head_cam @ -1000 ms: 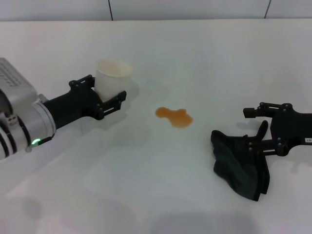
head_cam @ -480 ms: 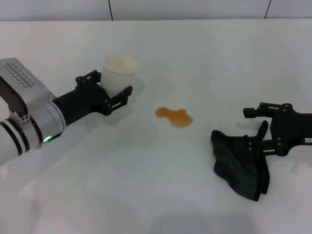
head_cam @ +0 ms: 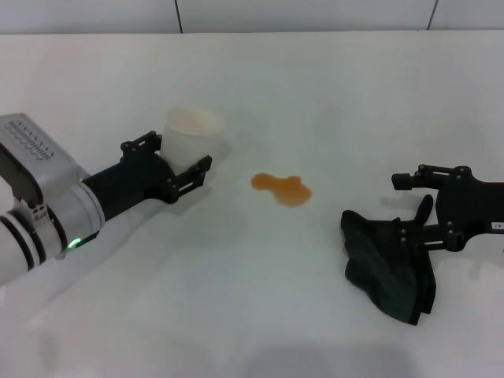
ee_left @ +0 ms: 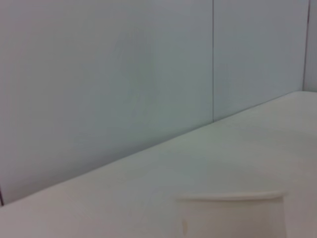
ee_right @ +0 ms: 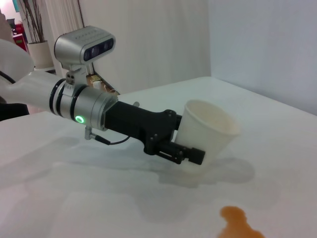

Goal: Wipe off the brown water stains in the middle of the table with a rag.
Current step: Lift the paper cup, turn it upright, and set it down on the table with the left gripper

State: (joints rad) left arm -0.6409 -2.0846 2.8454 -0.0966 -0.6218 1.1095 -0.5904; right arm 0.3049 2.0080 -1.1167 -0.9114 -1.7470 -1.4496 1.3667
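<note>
The stain (head_cam: 282, 189) is lying near the middle of the white worktop (head_cam: 331, 94), its long axis running across the head view, slightly lower toward the robot's right. In the right wrist view only its upper part (ee_right: 240, 224) is showing; the rest is cut off at the picture's edge.

The rag (head_cam: 387, 266) is lying crumpled on the worktop at the robot's right, well apart from the stain, stretching from its near-stain corner down toward the robot. The right end effector (head_cam: 420, 206) is hovering at the rag's far side with its fingers spread; one finger is reaching down to the cloth, and whether it is touching cannot be told. Its arm is cut off by the picture's edge.

The left end effector (head_cam: 179, 157) is gripping a white paper cup (head_cam: 189, 135) to the left of the stain, tilted, mouth leaning away from the arm. In the left wrist view only the cup's rim (ee_left: 233, 197) is peeking in.

Compared with half a second ago, the cup and left end effector are sitting a little lower and nearer the robot; the rag, stain and right end effector are unchanged.
</note>
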